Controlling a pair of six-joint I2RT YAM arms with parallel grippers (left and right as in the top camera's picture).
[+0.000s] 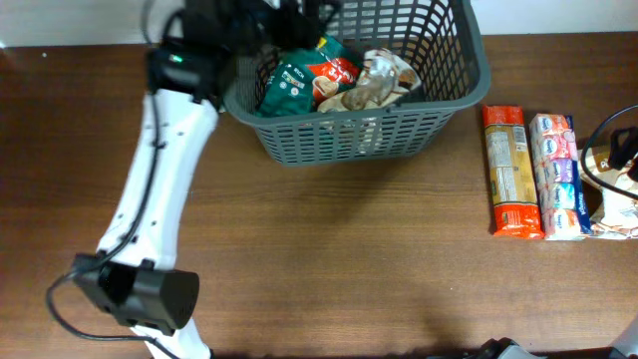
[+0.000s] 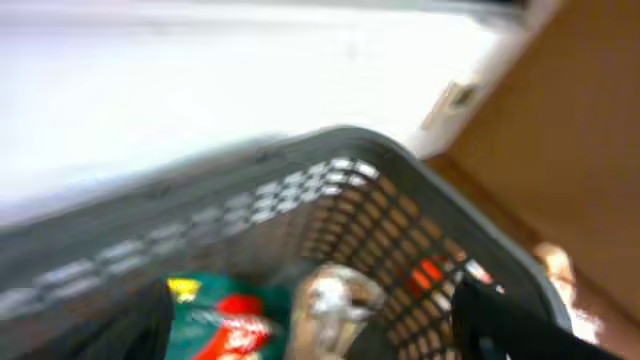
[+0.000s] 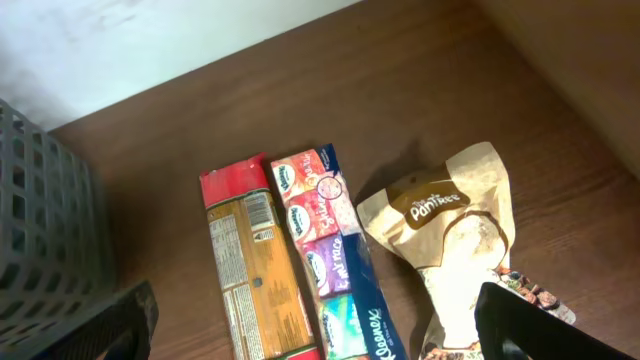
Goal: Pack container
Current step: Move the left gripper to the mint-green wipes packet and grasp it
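Observation:
The dark grey slotted basket (image 1: 399, 125) stands at the back centre of the table. Inside it lie a green packet with a red patch (image 1: 299, 80) and a beige crumpled packet (image 1: 374, 82). My left gripper (image 1: 249, 30) hangs over the basket's left end. In the left wrist view, which is blurred, its fingers (image 2: 315, 335) are spread open and empty above the green packet (image 2: 225, 320) and the beige packet (image 2: 335, 300). My right gripper (image 3: 320, 325) is open and empty above an orange pasta packet (image 3: 245, 270), a Kleenex tissue pack (image 3: 325, 235) and a beige Pantree bag (image 3: 455, 240).
In the overhead view the pasta packet (image 1: 513, 170), tissue pack (image 1: 558, 175) and beige bag (image 1: 618, 214) lie side by side at the right of the brown table. The right arm shows only at the right edge. The basket's wall (image 3: 40, 230) is left of the right gripper.

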